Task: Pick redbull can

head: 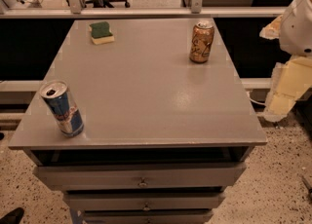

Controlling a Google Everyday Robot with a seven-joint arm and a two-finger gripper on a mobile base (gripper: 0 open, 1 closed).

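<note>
Clearly, we see the slim tall blue-and-silver redbull can point(61, 109) standing on its base on the flat grey tabletop point(146, 91). It sits at about eight o'clock from the tabletop's middle, close to the near left corner, and its silver pull-tab top faces up towards us. Nothing touches it.

At about one o'clock, near the far right corner, we find a wider golden-brown drink can point(201, 41), also standing on its base and well apart from the redbull can. At about eleven o'clock, near the far edge, a small green-topped yellow sponge point(101, 32) lies flat.

Out at three o'clock, beyond the tabletop's right edge, a white rounded arm housing point(298, 23) enters the view. Below it hangs the pale yellowish gripper point(288, 90), off the tabletop and well apart from both cans. We cannot tell whether it is open or closed, and it holds nothing that we can make out.

Under the tabletop we see grey drawers point(141, 177) with small metal knobs, stacked one below another, and speckled flooring point(282, 169) around the cabinet.
</note>
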